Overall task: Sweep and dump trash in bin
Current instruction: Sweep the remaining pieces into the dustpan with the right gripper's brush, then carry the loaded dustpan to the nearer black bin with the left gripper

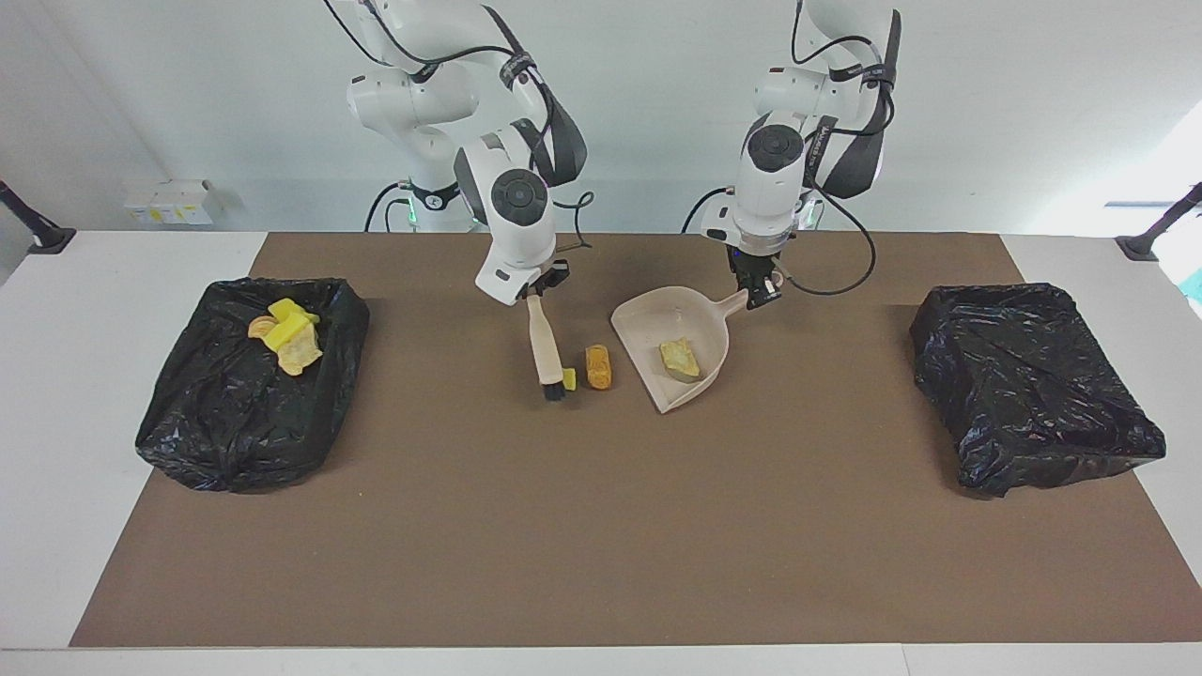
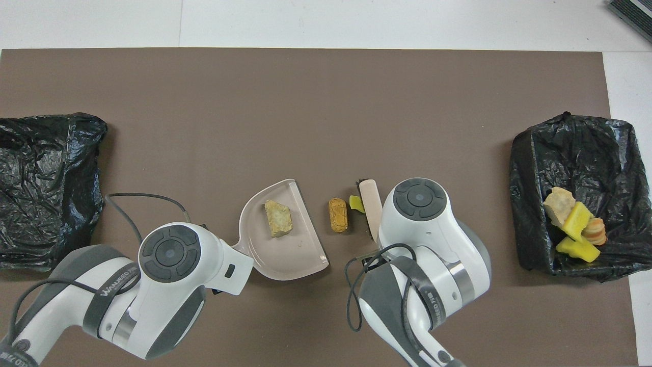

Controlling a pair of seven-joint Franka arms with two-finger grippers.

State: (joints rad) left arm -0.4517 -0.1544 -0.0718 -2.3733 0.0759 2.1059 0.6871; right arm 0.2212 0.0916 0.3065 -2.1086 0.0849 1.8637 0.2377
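On the brown worktop (image 1: 601, 526) two black-lined bins (image 1: 254, 380) are seen, one dustpan (image 1: 671, 352) clenched in the left jaws, one brush (image 1: 545, 347) in the right, three trash bits (image 1: 597, 366) between.

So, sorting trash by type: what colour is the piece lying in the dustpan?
Pale yellowish tan piece; the overhead view shows it best.

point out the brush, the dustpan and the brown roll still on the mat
brush (image 1: 542, 340): facing view, on its beige handle.
dustpan (image 1: 650, 324): facing view, on the bare pan floor.
brown roll (image 2: 338, 215): overhead view, on its middle, between brush and dustpan.
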